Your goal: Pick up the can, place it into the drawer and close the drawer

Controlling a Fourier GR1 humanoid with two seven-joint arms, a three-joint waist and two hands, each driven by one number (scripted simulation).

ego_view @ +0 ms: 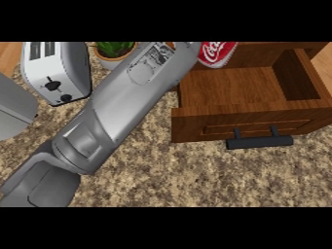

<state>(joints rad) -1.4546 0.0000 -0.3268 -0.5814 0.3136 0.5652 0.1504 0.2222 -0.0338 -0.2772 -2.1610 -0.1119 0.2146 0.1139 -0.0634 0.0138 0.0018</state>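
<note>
**Can at the open drawer's back corner, hand out of sight**

A grey forearm (pixel 125 107) crosses the view on a slant, from the lower left up to the top edge near the middle. Its far end stops just beside the can (pixel 217 52). No hand shows, as the arm's end runs out at the top edge, so I cannot tell how the fingers stand or whether they hold anything.

The can is red with white script and is tilted, and its upper part is cut off by the top edge. It shows at the back left corner of the drawer (pixel 258 122). Whether it rests on the drawer's floor or hangs above it cannot be told.

The drawer is wooden and stands pulled open, its bare floor showing. Its front panel faces the lower edge and carries a dark bar handle (pixel 260 141).

On the speckled counter (pixel 197 180), left of the arm, stands a silver toaster (pixel 57 73). A small potted plant (pixel 114 51) sits just beside it, partly hidden by the forearm. A flat grey shape (pixel 3 107) fills the left edge; what it is cannot be made out.
</note>
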